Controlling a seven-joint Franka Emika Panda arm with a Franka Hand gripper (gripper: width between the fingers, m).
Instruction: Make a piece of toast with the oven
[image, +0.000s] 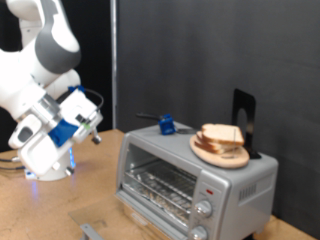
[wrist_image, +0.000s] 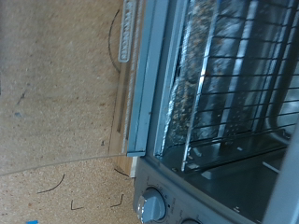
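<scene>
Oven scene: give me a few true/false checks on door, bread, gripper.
1. The oven door is open. True; the wrist view shows the bare wire rack.
2. Bread slices lie on the rack. False; they sit on a wooden plate on top of the oven.
3. The gripper holds a slice. False; nothing shows between its fingers.
4. The gripper is at the exterior view's left of the oven. True.

Soft, low-resolution frames: dark backdrop, evenly lit tabletop, blurry wrist view.
</scene>
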